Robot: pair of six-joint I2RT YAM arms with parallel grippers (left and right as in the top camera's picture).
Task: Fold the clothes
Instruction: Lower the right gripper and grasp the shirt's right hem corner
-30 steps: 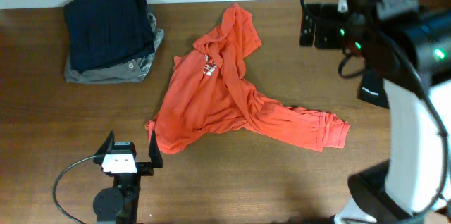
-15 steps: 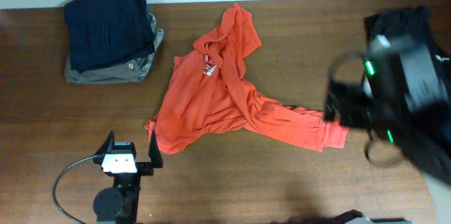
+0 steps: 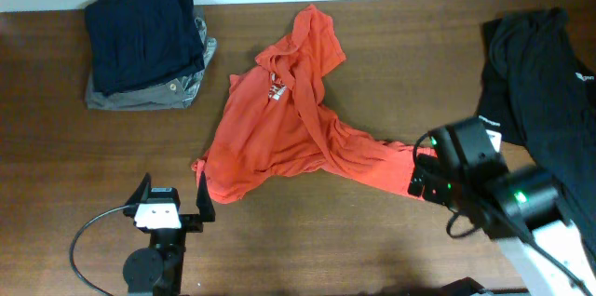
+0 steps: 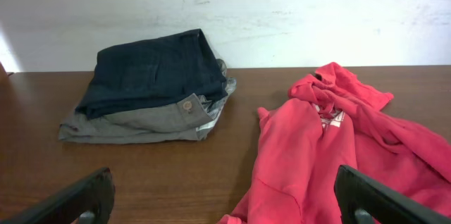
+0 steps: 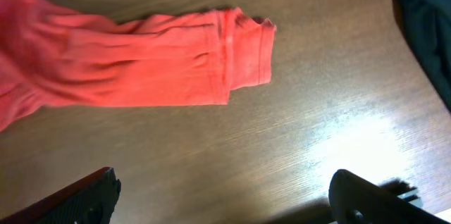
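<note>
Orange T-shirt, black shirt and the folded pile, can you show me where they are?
orange T-shirt [image 3: 270, 133], overhead view, on its crumpled body.
black shirt [image 3: 535, 82], overhead view, on its middle.
folded pile [image 4: 151, 72], left wrist view, on the navy top layer.

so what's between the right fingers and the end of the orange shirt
Only bare wooden table. The right wrist view shows the open right fingers at the bottom edge and the hemmed end of the orange shirt above, apart.
</note>
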